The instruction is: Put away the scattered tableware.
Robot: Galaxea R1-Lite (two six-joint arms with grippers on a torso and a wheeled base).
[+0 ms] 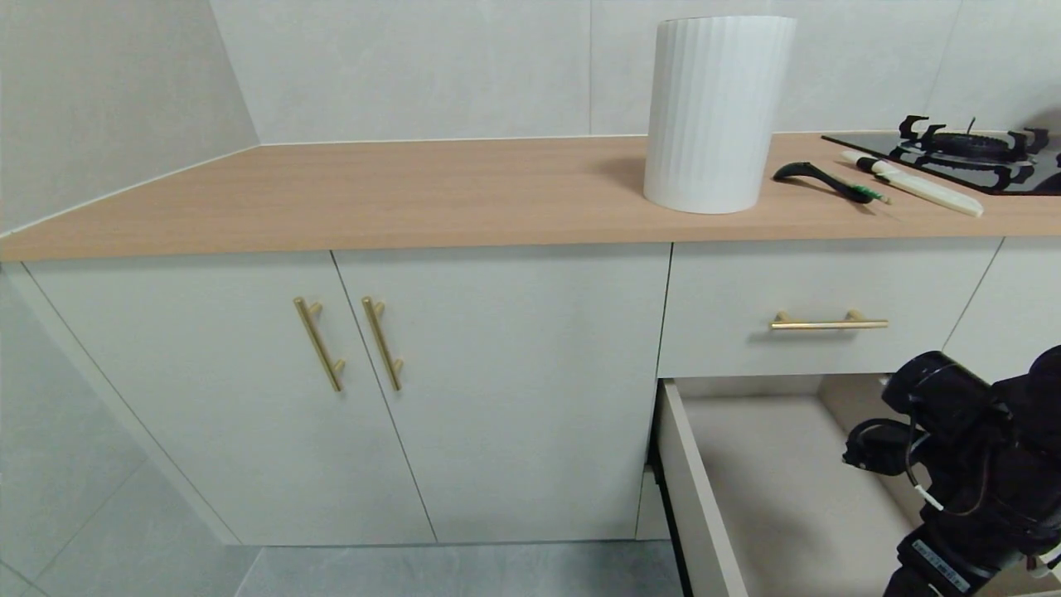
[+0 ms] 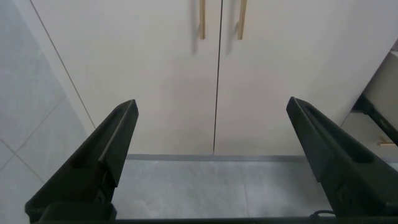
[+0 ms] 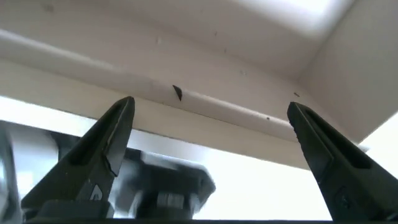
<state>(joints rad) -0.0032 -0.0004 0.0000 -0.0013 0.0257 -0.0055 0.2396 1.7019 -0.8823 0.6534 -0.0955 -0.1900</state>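
At the counter's [image 1: 414, 191] right end lie knife [image 1: 912, 184] and utensil [image 1: 822, 181], drawer [image 1: 695, 485] open below to take them, left gripper [image 2: 211, 115] and right gripper [image 3: 211, 115] wide, empty.

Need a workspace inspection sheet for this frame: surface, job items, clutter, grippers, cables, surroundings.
surface: wooden countertop over white cabinets.
job's things: black utensil and white-handled utensil lie side by side on the counter, right of the white ribbed container. The lower drawer is pulled open, and its visible part holds nothing.
clutter: nothing seen.
grippers: left gripper open and empty, low, facing the cabinet doors. Right gripper open and empty, at the open drawer.
cables: thin wire on the right arm's wrist.
surroundings: gas hob at the counter's right end, closed upper drawer, tiled wall.
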